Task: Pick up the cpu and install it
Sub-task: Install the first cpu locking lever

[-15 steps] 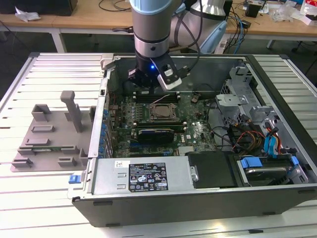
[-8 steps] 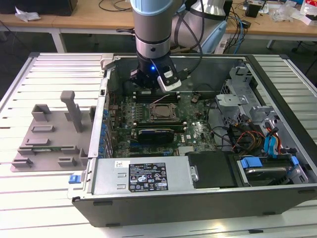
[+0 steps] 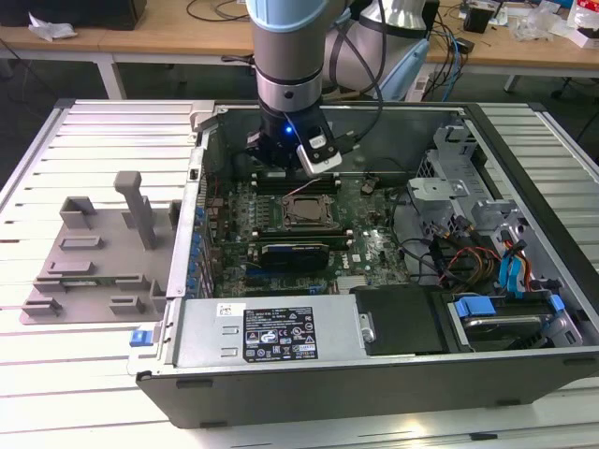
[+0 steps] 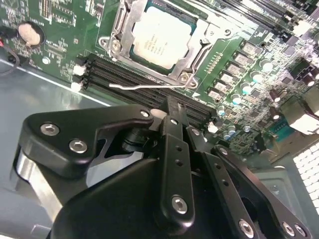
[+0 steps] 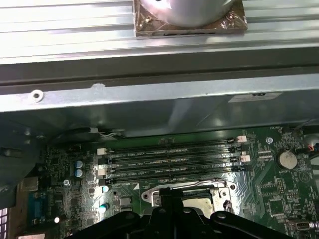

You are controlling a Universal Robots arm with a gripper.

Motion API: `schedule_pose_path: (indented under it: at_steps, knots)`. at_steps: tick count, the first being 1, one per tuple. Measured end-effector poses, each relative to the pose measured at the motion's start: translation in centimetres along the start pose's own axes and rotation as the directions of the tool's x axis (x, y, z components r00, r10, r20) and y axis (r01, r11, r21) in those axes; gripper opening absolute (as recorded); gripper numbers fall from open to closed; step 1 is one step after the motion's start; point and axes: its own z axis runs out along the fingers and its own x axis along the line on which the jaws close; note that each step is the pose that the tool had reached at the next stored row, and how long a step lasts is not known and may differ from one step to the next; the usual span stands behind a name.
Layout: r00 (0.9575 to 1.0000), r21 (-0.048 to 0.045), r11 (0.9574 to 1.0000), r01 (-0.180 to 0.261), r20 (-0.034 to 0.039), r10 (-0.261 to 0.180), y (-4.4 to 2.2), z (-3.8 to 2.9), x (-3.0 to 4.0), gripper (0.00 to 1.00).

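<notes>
The cpu [image 4: 160, 37] already sits in its socket [image 4: 189, 77] on the motherboard [image 3: 374, 248] — placing looks finished — and the gripper [image 4: 172, 107] hovers just above, clenched and empty, so withdrawal calls for a straight lift.

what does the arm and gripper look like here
The arm is a thick round tube, pale blue and grey above a silver metal wrist ring, with black cables trailing off it. A small blue light glows on the black wrist block. The gripper is matte black, built from flat bolted linkage bars with silver screws.
</notes>
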Motion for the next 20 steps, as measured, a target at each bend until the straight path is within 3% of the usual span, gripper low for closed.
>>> schedule_pose_path:
  at_steps: [2, 4, 5, 6, 7, 12, 20]
  knots:
    - [0.9992, 0.0019, 0.9993, -0.038, 0.0091, 0.038, -0.04, 0.22, -0.07, 0.11]
    - [0.9989, 0.0021, 0.999, -0.045, 0.0106, 0.045, -0.05, 0.24, -0.09, 0.11]
    - [0.999, 0.0127, 0.9989, -0.044, 0.0123, 0.044, -0.06, 0.32, -0.09, 0.11]
    - [0.999, 0.0349, 0.9985, -0.043, 0.0155, 0.042, -0.1, 0.61, -0.08, 0.11]
    - [0.999, 0.0369, 0.9984, -0.043, 0.0159, 0.042, -0.09, 0.67, -0.09, 0.11]
    - [0.9989, 0.0379, 0.9983, -0.045, 0.0166, 0.044, -0.04, 0.78, -0.13, 0.11]
    - [0.9975, 0.0402, 0.9969, -0.068, 0.0222, 0.067, 0.2, 1.18, -0.8, 0.11]
